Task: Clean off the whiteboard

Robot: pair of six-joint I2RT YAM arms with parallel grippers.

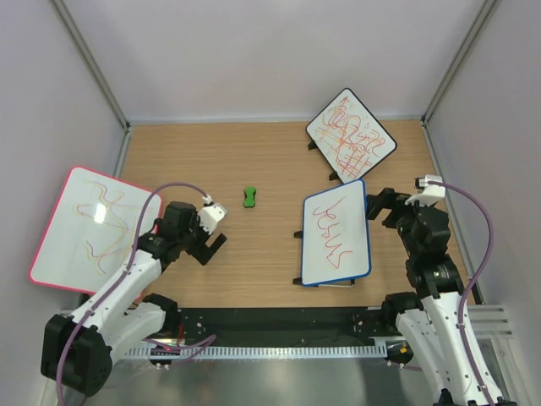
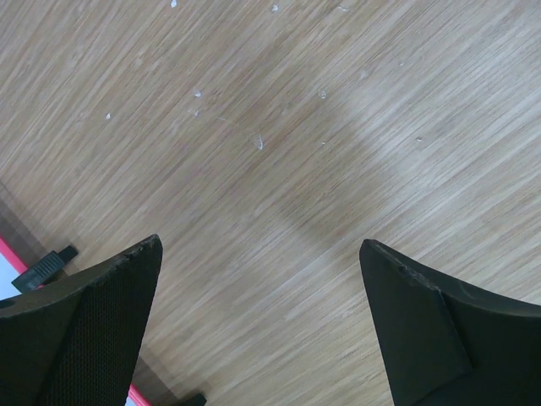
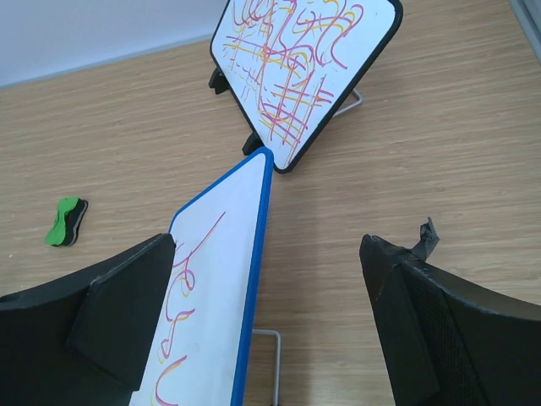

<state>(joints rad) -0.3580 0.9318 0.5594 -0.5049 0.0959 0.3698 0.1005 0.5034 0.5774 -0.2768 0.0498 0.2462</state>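
Blue-framed whiteboard (image 1: 336, 234) (red scribbles), long axis up-frame, sits lower right, beside the right jaws. Left jaws lie farther; both spread, empty.

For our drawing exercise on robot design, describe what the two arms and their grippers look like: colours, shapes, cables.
Both the left arm and right arm have white shells with black joints. A lilac cable loops along each, ending at a white wrist camera. The left gripper and right gripper carry black, wedge-shaped fingers.
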